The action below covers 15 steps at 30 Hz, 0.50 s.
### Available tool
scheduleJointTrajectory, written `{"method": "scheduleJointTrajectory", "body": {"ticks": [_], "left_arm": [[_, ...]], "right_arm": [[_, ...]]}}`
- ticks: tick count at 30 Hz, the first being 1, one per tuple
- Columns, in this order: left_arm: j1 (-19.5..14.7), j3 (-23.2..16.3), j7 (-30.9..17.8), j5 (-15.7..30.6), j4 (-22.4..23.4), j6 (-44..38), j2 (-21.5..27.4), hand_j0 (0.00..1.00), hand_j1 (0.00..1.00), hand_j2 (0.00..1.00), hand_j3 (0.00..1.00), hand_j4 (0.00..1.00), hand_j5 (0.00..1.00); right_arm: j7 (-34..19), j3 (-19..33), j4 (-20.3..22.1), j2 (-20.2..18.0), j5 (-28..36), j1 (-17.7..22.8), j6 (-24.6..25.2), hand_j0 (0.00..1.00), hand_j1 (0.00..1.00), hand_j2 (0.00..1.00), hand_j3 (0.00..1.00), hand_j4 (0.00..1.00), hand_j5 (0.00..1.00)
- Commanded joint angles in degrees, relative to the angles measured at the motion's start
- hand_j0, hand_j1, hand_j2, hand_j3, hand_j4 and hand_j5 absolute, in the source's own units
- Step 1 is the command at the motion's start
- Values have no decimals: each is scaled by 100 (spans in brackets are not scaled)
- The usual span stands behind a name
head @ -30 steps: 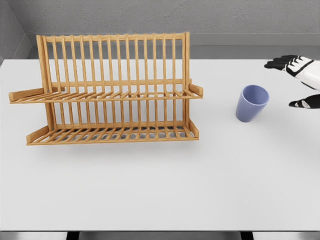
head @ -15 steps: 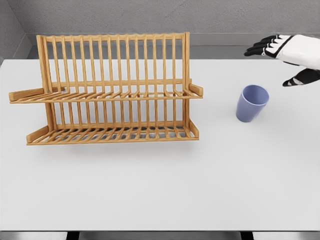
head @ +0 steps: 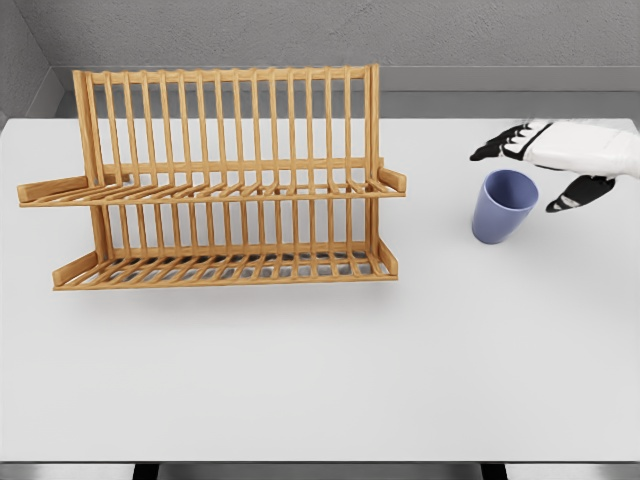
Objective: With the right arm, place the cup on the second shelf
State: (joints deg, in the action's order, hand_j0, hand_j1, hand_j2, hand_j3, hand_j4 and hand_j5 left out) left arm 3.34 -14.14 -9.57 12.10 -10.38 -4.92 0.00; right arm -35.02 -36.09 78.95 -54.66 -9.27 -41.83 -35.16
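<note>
The cup (head: 503,206) stands upright on the white surface (head: 320,370), well to the right of the wooden rack (head: 215,180). The right hand (head: 545,160) hovers just above and behind its rim, fingers (head: 492,148) spread, holding nothing (thumb on the near side). It should lower squarely around the cup before closing.

On one white counter (head: 300,380) there stand one wooden dish rack (head: 225,180) with two slatted shelves, one above the other, and one blue cup (head: 503,206), with one white hand (head: 560,160) in view.
</note>
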Motion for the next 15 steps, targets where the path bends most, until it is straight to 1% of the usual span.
{"method": "scheduleJointTrajectory", "body": {"ticks": [1, 3, 5, 10, 12, 15], "left_arm": [[0, -1, -1, 2, 0, 0, 0, 100, 100, 100, 100, 100, 100], [0, -1, -1, 2, 0, 0, 0, 100, 100, 100, 100, 100, 100], [0, -1, -1, 2, 0, 0, 0, 100, 100, 100, 100, 100, 100], [0, -1, -1, 2, 0, 0, 0, 100, 100, 100, 100, 100, 100], [0, -1, -1, 2, 0, 0, 0, 100, 100, 100, 100, 100, 100], [0, -1, -1, 2, 0, 0, 0, 100, 100, 100, 100, 100, 100]], "right_arm": [[2, -188, -143, 34, 39, 9, 16, 100, 100, 100, 100, 100, 100], [2, -188, -213, 34, 40, 0, 16, 100, 100, 100, 100, 100, 100], [2, -249, -389, 61, 31, -26, 16, 100, 100, 100, 100, 100, 100], [2, -434, -741, 315, 13, -176, 16, 100, 100, 100, 100, 100, 100], [2, -610, -811, 351, 13, -290, 16, 100, 100, 100, 100, 100, 100], [2, -627, -873, 368, 13, -290, 16, 100, 100, 100, 100, 100, 100]]}}
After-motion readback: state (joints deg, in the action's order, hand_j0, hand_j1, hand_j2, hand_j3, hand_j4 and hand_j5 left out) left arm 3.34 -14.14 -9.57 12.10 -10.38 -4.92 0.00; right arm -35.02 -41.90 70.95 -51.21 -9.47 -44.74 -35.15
